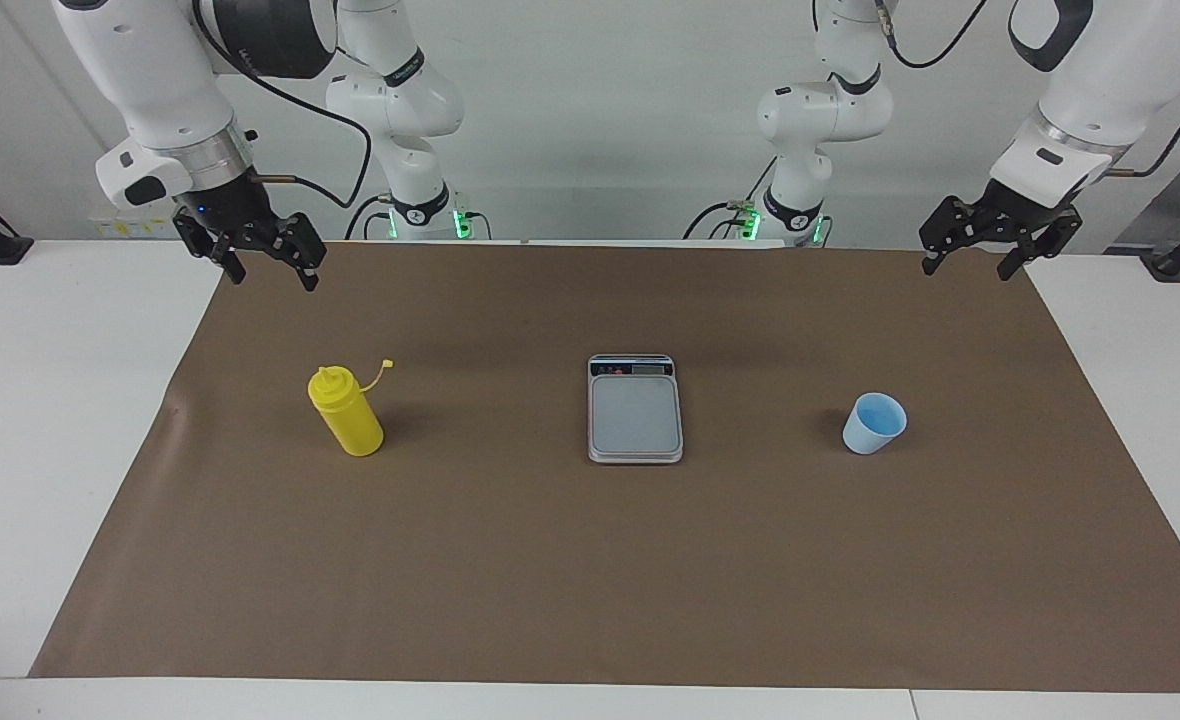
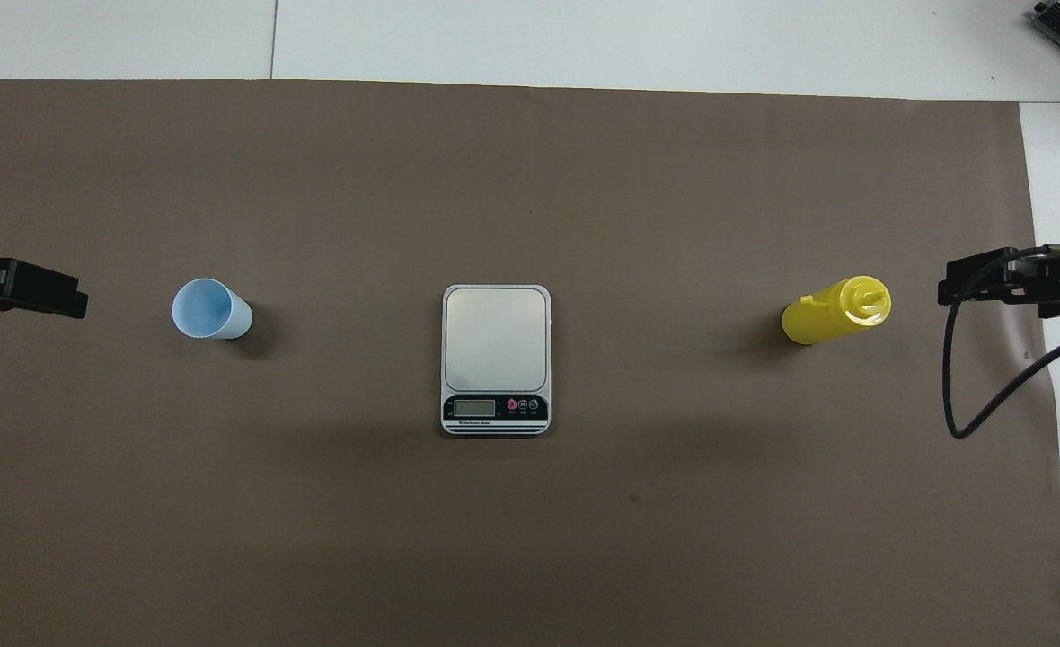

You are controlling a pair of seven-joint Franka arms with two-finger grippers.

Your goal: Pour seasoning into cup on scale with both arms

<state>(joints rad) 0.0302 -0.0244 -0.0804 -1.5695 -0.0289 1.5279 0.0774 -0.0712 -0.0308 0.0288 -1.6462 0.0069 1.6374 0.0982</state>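
A: In the facing view, where did everything stand?

B: The scale (image 1: 635, 410) lay mid-desk on the brown mat (image 1: 590, 560), its display strip toward the robots and nothing on its plate. The cup (image 1: 875, 423) stood upright on the mat toward the left arm's end, well apart from the scale. The seasoning (image 1: 346, 410) stood upright toward the right arm's end, its small cap dangling off on its tether.

A: And the jaws?

B: The left gripper (image 1: 978, 258) hung raised over the mat's end beside the cup with its jaws spread and empty; the cup sat farther in from it. The right gripper (image 1: 268, 262) hung the same way, spread and empty, over the mat edge beside the bottle.

A: Did the overhead view agree?

B: Yes. The cup (image 2: 211, 309) showed a bright blue inside, seemingly empty. The scale (image 2: 496, 358) sat between it and the seasoning (image 2: 836, 310), all three roughly in one row. The left gripper (image 2: 54, 296) was beside the cup and the right gripper (image 2: 975, 286) beside the bottle, so each arm was nearer its own item. I'd judge the cup had to go onto the scale first.
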